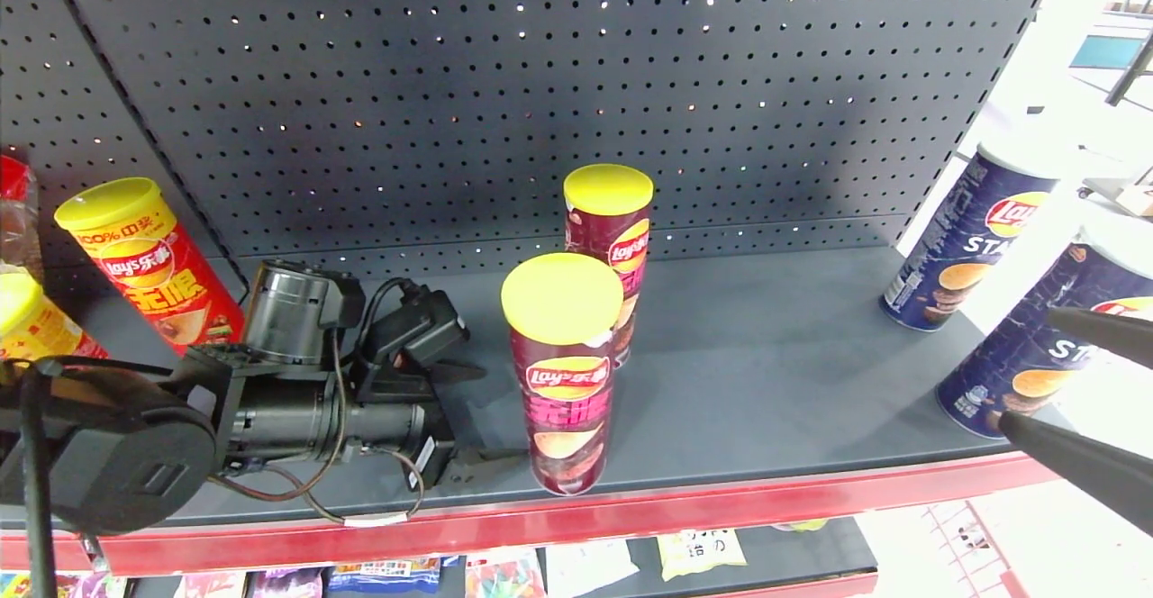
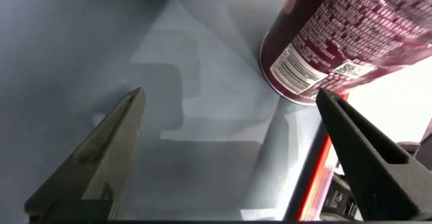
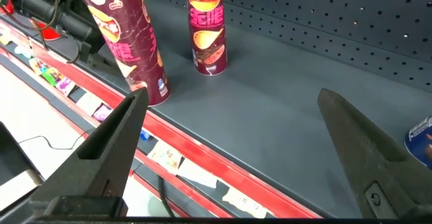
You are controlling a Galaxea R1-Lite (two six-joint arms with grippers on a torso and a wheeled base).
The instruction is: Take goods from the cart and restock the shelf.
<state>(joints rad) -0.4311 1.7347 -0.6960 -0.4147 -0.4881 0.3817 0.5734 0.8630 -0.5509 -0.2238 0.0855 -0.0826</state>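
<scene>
Two maroon chip cans with yellow lids stand upright on the grey shelf (image 1: 766, 382). The front can (image 1: 560, 373) (image 2: 337, 35) (image 3: 128, 42) is near the red front edge (image 1: 630, 512). The back can (image 1: 608, 247) (image 3: 208, 28) is just behind it. My left gripper (image 1: 482, 413) (image 2: 231, 94) lies low over the shelf, left of the front can, open and holding nothing. The can is off to one side of its fingers, not between them. My right gripper (image 1: 1072, 391) (image 3: 233, 96) hangs open off the shelf's right front corner, also holding nothing.
Two dark blue cans (image 1: 955, 238) (image 1: 1045, 337) stand at the shelf's right end, close to my right gripper. A red can (image 1: 149, 260) and a yellow can (image 1: 31, 319) stand at the left. The perforated back panel (image 1: 540, 85) closes the rear. Packets (image 1: 694, 548) lie on the shelf below.
</scene>
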